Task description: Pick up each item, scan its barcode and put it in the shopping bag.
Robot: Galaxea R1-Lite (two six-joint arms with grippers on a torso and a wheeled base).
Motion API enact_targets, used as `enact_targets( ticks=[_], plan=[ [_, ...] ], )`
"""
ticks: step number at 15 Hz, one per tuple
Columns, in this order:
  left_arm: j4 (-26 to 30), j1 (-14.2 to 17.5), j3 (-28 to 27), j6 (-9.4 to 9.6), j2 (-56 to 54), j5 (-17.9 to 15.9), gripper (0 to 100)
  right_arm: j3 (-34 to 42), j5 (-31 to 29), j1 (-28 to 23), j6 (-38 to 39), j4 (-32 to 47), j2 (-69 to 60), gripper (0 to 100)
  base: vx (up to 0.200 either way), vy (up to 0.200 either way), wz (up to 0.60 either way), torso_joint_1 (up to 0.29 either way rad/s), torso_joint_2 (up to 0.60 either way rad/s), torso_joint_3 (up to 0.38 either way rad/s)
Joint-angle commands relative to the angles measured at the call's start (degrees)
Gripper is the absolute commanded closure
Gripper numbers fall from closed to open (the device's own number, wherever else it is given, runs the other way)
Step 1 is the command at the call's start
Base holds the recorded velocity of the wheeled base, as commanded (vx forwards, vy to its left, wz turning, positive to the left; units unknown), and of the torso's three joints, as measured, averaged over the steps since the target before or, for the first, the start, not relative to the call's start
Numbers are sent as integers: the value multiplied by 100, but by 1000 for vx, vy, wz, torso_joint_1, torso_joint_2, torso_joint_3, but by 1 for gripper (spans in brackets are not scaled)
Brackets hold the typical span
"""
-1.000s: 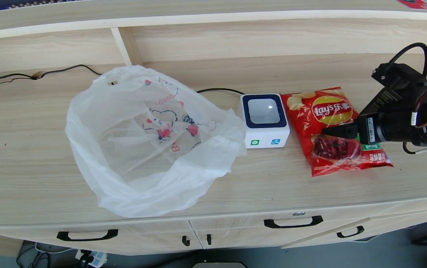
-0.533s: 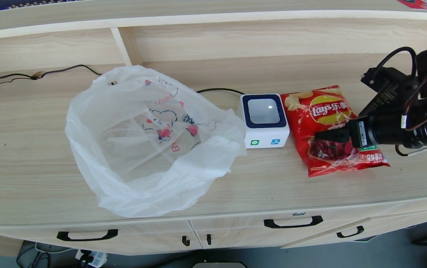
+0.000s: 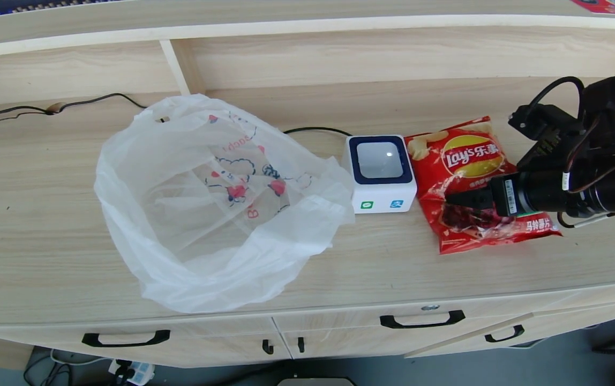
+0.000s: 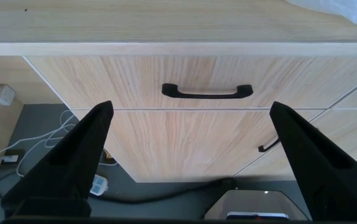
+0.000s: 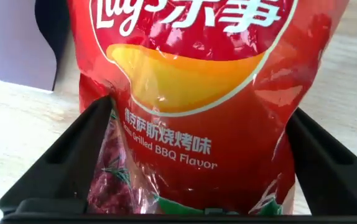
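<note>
The left hand (image 4: 188,168) hangs released, fingers spread wide on nothing, before a drawer front (image 4: 203,127) below the surface (image 3: 45,241). On that surface the white shopping bag (image 3: 216,203) lies slumped with its mouth open. Just beside it stands the scanner (image 3: 381,172), window up, and right next to that lies the red chip bag (image 3: 468,161), face up. It is probably light, puffy, slick and easily crushed, so a gentle pinch across its lower half looks best. The right hand (image 3: 455,197) is down over that half, open, its fingers (image 5: 66,162) on either side of the pack; I cannot tell whether they press it.
</note>
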Motion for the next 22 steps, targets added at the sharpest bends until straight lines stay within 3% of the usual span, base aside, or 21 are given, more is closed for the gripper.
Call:
enact_targets(
  ticks=[1,3,4,14,19,22],
  plan=[
    [-8,0,0,-4,-2,1,0,-145,-8,24,-24,-38,85,0,0,0,0,0,0,0],
    [1,0,0,-22,-2,1,0,-66,-8,-20,-6,15,-21,0,0,0,0,0,0,0],
    [-8,0,0,-48,-2,1,0,-4,-8,-20,2,15,-100,100,0,0,0,0,0,0],
    [1,0,0,-110,-2,1,0,435,1,147,2,-11,-1269,100,0,0,0,0,0,0],
    [10,0,0,-110,-2,1,0,1516,80,156,169,-512,-2745,100,0,0,0,0,0,0],
    [18,0,0,-101,-2,1,0,2246,423,763,1048,-1198,-3721,100,0,0,0,0,0,0]
  ],
)
